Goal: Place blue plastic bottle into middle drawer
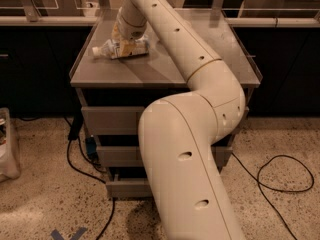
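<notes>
The blue plastic bottle (120, 49) lies on its side at the back left of the grey cabinet top (150, 71), with its white cap pointing left. My gripper (126, 40) is tilted down over the bottle's middle, at the end of my long white arm, and it hides part of the label. The middle drawer (116, 155) is the grey front second from the top, below the cabinet top. My arm covers its right part, and its handle is not visible.
The top drawer front (111, 120) and the bottom drawer front (127, 188) sit above and below the middle drawer. Black cables (280, 176) lie on the speckled floor on both sides. A white container (7, 149) stands at the left. Blue tape (67, 233) marks the floor.
</notes>
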Robot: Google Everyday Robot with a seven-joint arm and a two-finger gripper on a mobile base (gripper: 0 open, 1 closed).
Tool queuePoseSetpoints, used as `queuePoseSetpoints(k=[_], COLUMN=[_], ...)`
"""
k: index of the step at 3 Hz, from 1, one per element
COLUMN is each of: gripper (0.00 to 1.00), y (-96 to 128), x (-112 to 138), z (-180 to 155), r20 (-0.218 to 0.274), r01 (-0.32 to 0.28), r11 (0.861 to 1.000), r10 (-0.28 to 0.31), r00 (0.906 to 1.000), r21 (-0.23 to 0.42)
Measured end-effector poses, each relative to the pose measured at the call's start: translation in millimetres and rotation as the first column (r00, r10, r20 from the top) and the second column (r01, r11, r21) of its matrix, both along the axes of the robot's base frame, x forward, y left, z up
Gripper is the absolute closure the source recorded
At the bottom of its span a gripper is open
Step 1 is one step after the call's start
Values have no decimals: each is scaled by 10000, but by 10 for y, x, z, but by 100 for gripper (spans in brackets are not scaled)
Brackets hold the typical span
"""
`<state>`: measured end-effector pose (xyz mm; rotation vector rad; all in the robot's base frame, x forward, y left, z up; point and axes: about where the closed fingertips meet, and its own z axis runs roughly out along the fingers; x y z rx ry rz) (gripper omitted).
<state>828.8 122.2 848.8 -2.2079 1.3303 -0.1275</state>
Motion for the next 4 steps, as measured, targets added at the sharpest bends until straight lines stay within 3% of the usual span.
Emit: queuePoseSetpoints(k=[3, 4], gripper=[12, 0], y=[1, 3], x=[0, 0], z=[-1, -5], r20=[-1, -5], r01=[-1, -3], r11=[10000, 10000], r10=[1, 3], r00=[10000, 10000], r21=[0, -1])
